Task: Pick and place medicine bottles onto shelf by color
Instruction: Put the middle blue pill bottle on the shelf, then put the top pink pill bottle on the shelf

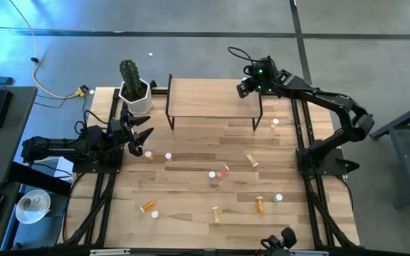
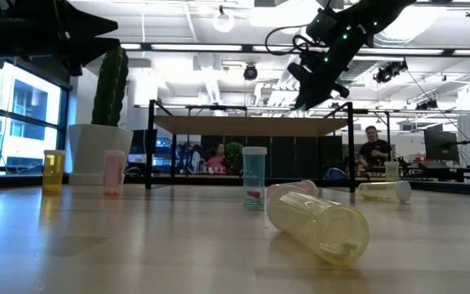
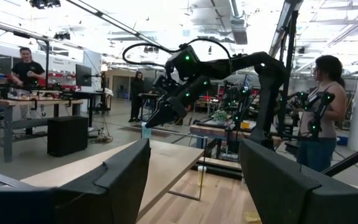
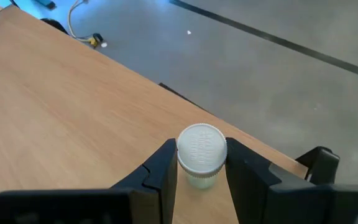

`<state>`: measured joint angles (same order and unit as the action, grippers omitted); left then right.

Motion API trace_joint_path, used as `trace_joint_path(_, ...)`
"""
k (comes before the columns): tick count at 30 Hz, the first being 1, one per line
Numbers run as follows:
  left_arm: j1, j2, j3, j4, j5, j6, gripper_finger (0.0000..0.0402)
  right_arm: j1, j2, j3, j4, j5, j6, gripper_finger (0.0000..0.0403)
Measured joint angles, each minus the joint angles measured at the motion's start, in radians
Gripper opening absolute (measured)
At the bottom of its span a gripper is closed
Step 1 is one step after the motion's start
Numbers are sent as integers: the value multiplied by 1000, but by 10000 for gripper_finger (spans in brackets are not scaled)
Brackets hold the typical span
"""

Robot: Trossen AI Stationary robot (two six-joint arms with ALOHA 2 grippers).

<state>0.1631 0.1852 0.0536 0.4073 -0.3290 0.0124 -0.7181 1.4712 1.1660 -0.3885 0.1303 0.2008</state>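
The light-wood shelf (image 1: 208,99) stands at the table's far edge. My right gripper (image 1: 244,87) is over its far right corner, shut on a pale green medicine bottle with a white cap (image 4: 201,148); the bottle also shows in the left wrist view (image 3: 145,129). My left gripper (image 1: 139,140) is open and empty at the table's left, beside an upright orange bottle (image 1: 149,154). Several other bottles stand or lie on the tabletop, among them a pink one (image 1: 224,171), a yellow one (image 1: 251,161) and an orange one (image 1: 148,207). My right gripper pinches the pale green bottle between its two fingers (image 4: 163,168), at the white cap's sides (image 4: 182,155). The fingers slant down from above. The bottle is upright, its base at the shelf board (image 4: 73,124); whether it rests on the board I cannot tell.
A white pot with a cactus (image 1: 135,89) stands left of the shelf. Bare tabletop lies between the shelf and the scattered bottles. In the low view a yellow bottle (image 2: 321,224) lies close by. People are in the room behind the table.
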Motion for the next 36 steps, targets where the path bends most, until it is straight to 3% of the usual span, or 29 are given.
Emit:
trace_joint_path(8,0,0,0,0,0,-1,239,0,-1,0,-5,0,-20,107)
trace_joint_path(22,0,0,0,0,0,0,239,0,-5,-4,-8,3,-26,177)
trace_joint_path(36,0,0,0,-25,0,4,239,4,-121,-3,21,-9,-26,180)
